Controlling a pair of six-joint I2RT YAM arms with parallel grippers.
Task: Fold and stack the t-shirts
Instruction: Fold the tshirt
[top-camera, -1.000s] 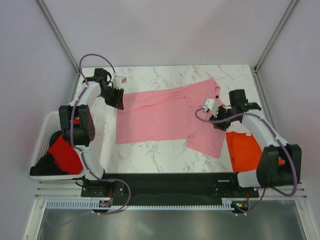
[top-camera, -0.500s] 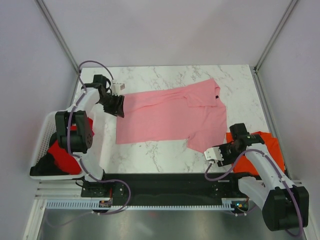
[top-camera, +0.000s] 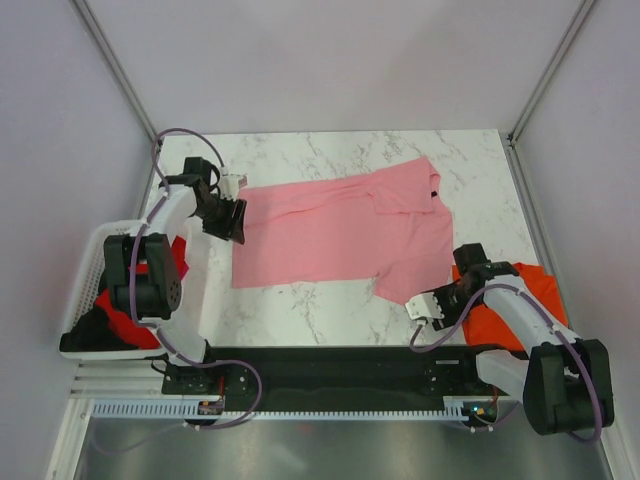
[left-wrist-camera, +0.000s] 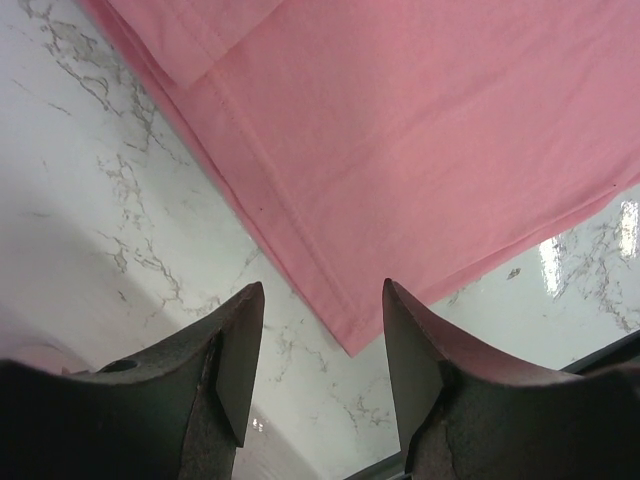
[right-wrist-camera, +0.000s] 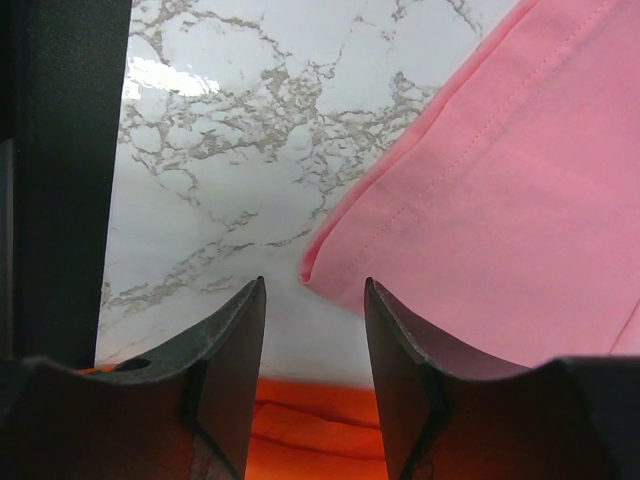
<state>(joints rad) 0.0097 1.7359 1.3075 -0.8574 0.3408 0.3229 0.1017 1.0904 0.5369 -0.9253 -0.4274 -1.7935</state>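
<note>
Pink t-shirt (top-camera: 340, 235) lies spread on the marble table (top-camera: 300, 150), between the two pincers. Left pincer (left-wrist-camera: 320, 300): wide, empty, hem corner just ahead of its tips. Right pincer (right-wrist-camera: 312, 290): apart, empty, a stitched corner just ahead. Expect light, limp cloth; you should pinch those doubled corners. Wrist views show stitching; only the top view shows you the whole spread.
</note>
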